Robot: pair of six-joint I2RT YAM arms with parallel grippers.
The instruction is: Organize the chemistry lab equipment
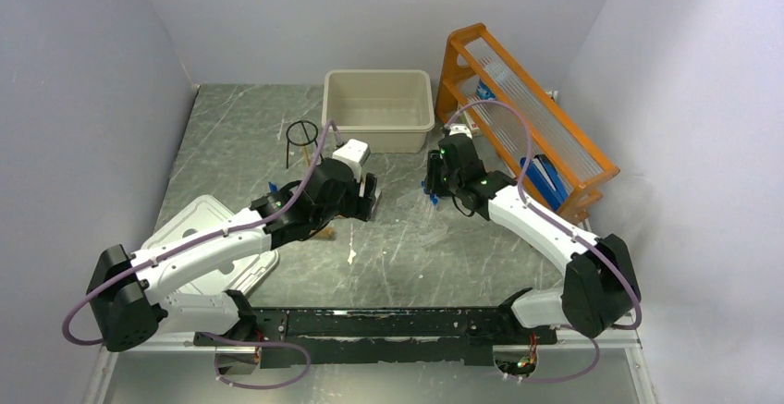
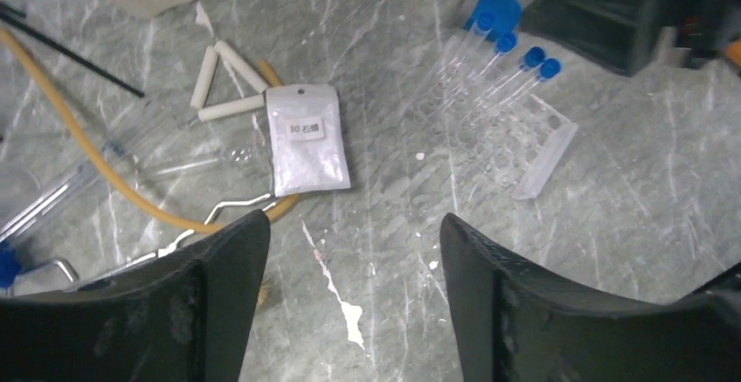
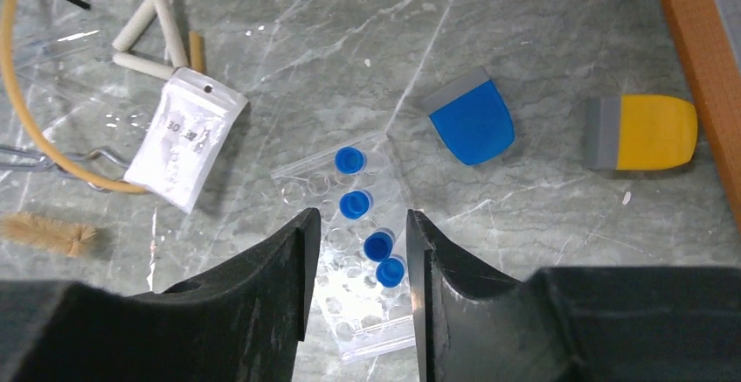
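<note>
My left gripper (image 2: pixel 354 251) is open and empty above bare table, near a white packet (image 2: pixel 306 137). Near the packet lie a white triangle (image 2: pixel 229 85), a tan rubber tube (image 2: pixel 79 146) and metal tongs (image 2: pixel 231 205). My right gripper (image 3: pixel 356 225) is open, its jaws either side of several blue-capped tubes (image 3: pixel 358 203) standing in a clear plastic holder (image 3: pixel 367 312), above them. A brown-bristled brush (image 3: pixel 48 233) lies at the left. The black wire tripod ring (image 1: pixel 301 136) stands left of the tub.
A beige tub (image 1: pixel 379 104) stands at the back centre. An orange rack (image 1: pixel 518 117) stands along the right wall. A white lid (image 1: pixel 199 228) lies under the left arm. A blue scoop (image 3: pixel 472 120) and a yellow scoop (image 3: pixel 647 133) lie near the rack.
</note>
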